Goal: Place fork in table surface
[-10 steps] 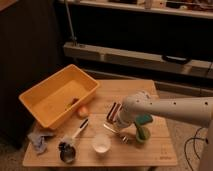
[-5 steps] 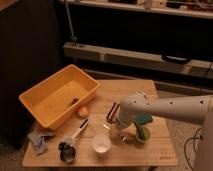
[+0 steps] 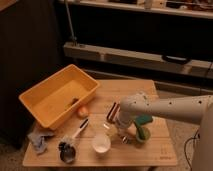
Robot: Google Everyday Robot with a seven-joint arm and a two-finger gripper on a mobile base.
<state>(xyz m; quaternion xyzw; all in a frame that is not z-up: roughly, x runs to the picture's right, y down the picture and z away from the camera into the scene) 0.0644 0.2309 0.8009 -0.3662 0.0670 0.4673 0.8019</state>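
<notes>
Camera view: tool (image 3: pixel 114 126) low over worktop (image 3: pixel 160 150), centre of frame, jaws spread wide, gripping nothing. Slim fork (image 3: pixel 123 136) seems to lie flat on planks just below tool, between white cup (image 3: pixel 101 144) and green object (image 3: pixel 142 128). Best next: lift tool straight up, no sideways drag, clear of cup.

Pincer (image 3: pixel 114 128) over table surface (image 3: pixel 159 150); fork indiscernible

yellow rectangular plastic bin (image 3: pixel 31 98) | light tan wooden plank tabletop (image 3: pixel 155 147), darker seams | white round cup (image 3: pixel 101 144) | small orange round thing (image 3: pixel 83 111) | blue-grey crumpled cloth (image 3: pixel 39 140) | white gripper (image 3: pixel 114 123) over mid-table, dark patch | green object (image 3: pixel 143 128)
</notes>
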